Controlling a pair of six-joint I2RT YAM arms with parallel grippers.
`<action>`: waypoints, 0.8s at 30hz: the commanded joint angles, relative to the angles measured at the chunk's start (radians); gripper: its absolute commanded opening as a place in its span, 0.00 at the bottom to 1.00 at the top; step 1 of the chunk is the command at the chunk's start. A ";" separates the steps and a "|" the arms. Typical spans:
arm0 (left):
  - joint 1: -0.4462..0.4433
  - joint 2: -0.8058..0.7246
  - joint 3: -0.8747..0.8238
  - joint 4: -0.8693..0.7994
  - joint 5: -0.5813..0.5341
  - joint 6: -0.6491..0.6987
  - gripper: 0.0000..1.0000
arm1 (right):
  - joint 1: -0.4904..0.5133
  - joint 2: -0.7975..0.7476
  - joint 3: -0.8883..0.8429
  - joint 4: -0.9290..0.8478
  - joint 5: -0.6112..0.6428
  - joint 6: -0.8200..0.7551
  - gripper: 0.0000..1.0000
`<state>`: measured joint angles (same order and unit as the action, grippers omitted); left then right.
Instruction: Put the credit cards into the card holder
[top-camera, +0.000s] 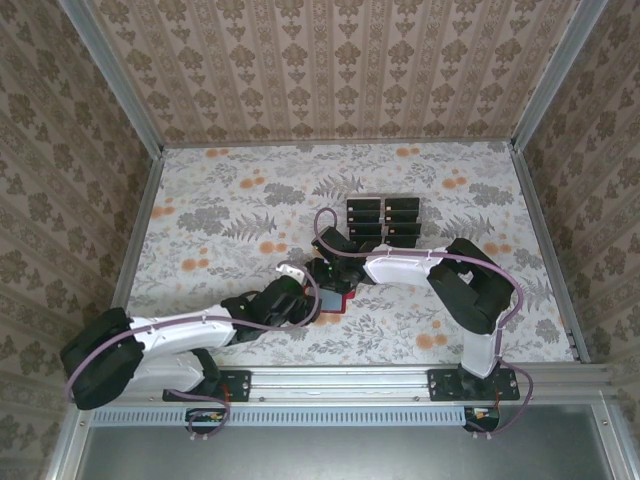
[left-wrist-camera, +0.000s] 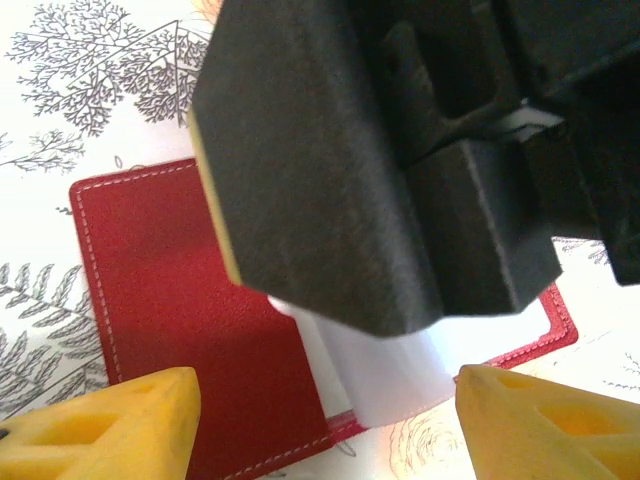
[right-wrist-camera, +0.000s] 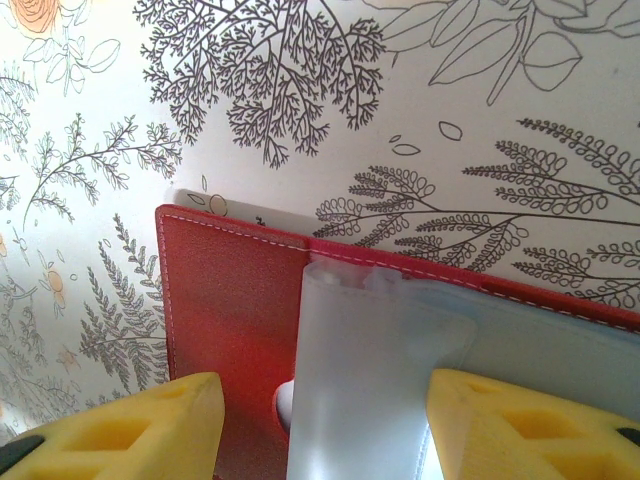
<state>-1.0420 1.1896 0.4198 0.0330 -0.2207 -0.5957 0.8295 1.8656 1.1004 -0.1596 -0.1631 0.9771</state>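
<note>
The red card holder (top-camera: 336, 304) lies open on the flowered table between both arms. Its red cover (left-wrist-camera: 170, 290) is flat, and frosted plastic sleeves (right-wrist-camera: 370, 370) stand up from its inside (right-wrist-camera: 225, 310). My right gripper (right-wrist-camera: 325, 400) hangs over it, open, with its yellow fingertips on either side of the sleeves. A gap shows beside the left one. My left gripper (left-wrist-camera: 328, 395) is open too, straddling the holder's near edge, with the right gripper's black body above it. Several dark credit cards (top-camera: 383, 220) lie in rows farther back on the table.
Patterned walls close the table off at the back and on both sides. A metal rail (top-camera: 340, 380) runs along the near edge, where the arm bases are bolted. Both arms crowd the middle of the table.
</note>
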 joint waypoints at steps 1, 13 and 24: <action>-0.010 0.031 0.029 0.031 -0.032 0.028 0.70 | 0.009 0.035 -0.025 -0.026 -0.016 0.021 0.58; -0.020 0.119 0.010 0.002 -0.158 -0.050 0.68 | 0.003 0.006 -0.012 -0.035 -0.024 0.020 0.59; -0.020 0.122 -0.016 0.014 -0.167 -0.078 0.67 | -0.004 -0.114 -0.070 -0.041 0.034 0.038 0.63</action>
<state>-1.0542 1.3037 0.4191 0.0525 -0.3622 -0.6506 0.8291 1.7992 1.0508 -0.1654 -0.1608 0.9928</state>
